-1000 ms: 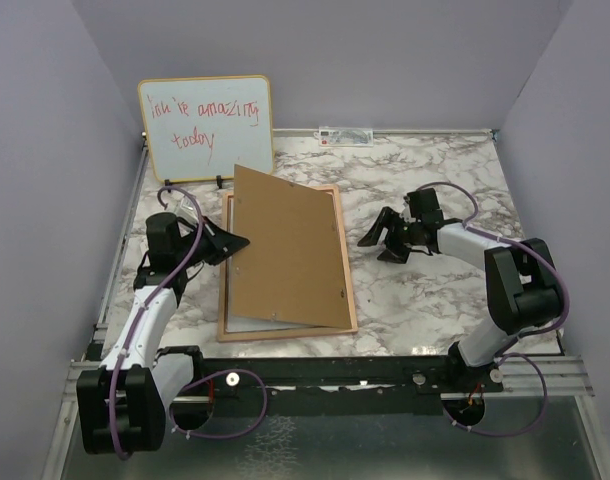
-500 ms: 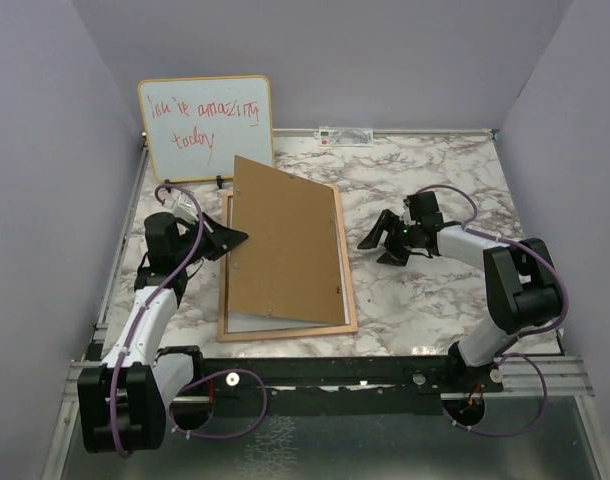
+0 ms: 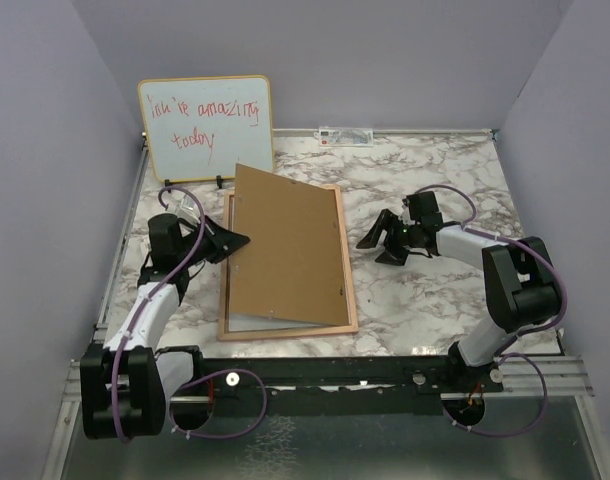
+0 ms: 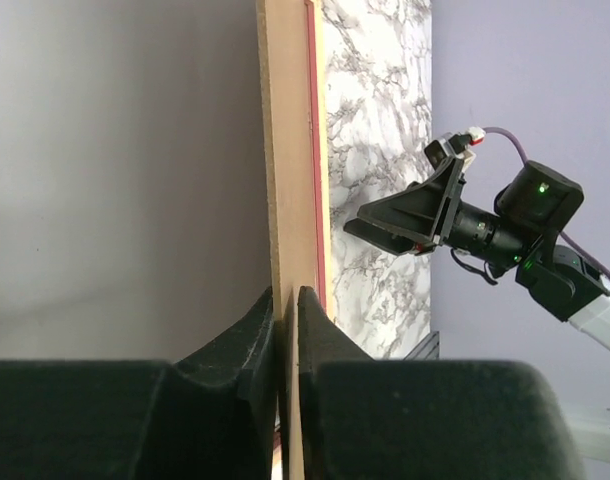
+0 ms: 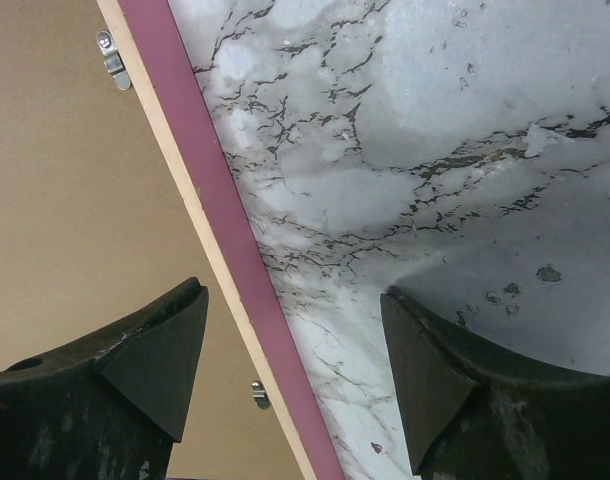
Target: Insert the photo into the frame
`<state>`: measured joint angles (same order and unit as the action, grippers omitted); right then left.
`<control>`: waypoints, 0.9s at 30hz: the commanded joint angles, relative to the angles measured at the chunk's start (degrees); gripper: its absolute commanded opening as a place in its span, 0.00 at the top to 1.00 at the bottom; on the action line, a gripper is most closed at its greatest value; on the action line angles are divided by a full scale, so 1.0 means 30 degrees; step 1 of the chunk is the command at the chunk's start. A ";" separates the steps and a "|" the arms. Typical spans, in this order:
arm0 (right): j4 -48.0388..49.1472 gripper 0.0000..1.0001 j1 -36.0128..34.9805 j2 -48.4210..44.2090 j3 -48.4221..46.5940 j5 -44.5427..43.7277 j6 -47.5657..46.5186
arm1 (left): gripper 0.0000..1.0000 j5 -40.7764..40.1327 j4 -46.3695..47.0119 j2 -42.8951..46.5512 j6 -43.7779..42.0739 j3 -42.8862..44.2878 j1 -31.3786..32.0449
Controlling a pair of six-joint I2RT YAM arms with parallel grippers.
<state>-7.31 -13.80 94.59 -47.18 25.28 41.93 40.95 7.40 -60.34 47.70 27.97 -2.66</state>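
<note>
Top external view, left to right: whiteboard (image 3: 205,125) with red handwriting propped upright at the back left of the marble bench (image 3: 435,300). Left fingers (image 3: 235,240) clenched on the left long edge of the brown backing board (image 3: 285,250), seen in the left wrist view as two dark pads (image 4: 267,325) pinching the board's thin edge. Backing board tilted, left edge raised, right edge down along the inside of the frame's right side, far left corner jutting past the frame's far border. Frame (image 3: 285,330) flat on the bench, centred between the arms. Pale surface (image 3: 237,318) under the raised edge, pane or paper not distinguishable. Right wrist view: metal clips (image 5: 113,58) on the board beside the light-wood border. Right fingers (image 3: 375,240) released, spread wide, grasping nothing, just right of the frame.
</note>
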 commanded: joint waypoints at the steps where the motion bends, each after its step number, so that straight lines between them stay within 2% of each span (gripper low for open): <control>1: 0.0106 0.26 0.0088 0.0406 0.0371 0.0275 0.0026 | 0.77 0.0427 -0.0292 -0.0685 -0.1009 0.0101 0.0006; 3: 0.0065 0.26 0.0089 0.0342 0.0433 0.0250 -0.0002 | 0.60 -0.0309 -0.1801 -0.0944 -0.1967 0.0658 0.0006; 4: 0.0064 0.26 0.0089 0.0324 0.0433 0.0246 -0.0003 | 0.56 -0.0725 -0.2841 -0.1039 -0.2521 0.0986 0.0003; 8: 0.0086 0.26 0.0089 0.0288 0.0491 0.0188 -0.0003 | 0.43 -0.2337 -0.5631 -0.1519 -0.4163 0.1910 -0.0003; 14: 0.0183 0.26 0.0089 0.0376 0.0492 0.0187 0.0102 | 0.22 -0.3536 -0.6946 -0.2320 -0.4797 0.2738 -0.0009; 20: 0.0420 0.26 0.0087 0.0426 0.0665 0.0191 0.0171 | 0.17 -0.3333 -0.6949 -0.2742 -0.5169 0.2955 0.0032; 22: 0.0545 0.33 0.0089 0.0665 0.0619 0.1067 -0.0211 | 0.18 -0.2496 -0.6503 -0.3264 -0.5116 0.2857 0.0072; 24: 0.0186 0.36 0.0032 0.1275 0.0130 0.2445 -0.0648 | 0.18 -0.1429 -0.6064 -0.3788 -0.4908 0.2839 0.0230; 27: -0.0638 0.36 -0.0261 0.2094 -0.0566 0.2913 -0.1126 | 0.19 -0.1430 -0.6004 -0.4486 -0.4950 0.3067 0.0456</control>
<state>-5.89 -13.80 96.92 -47.11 30.04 41.63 32.58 -12.05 -71.44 33.39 35.20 -2.46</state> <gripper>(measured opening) 0.640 0.820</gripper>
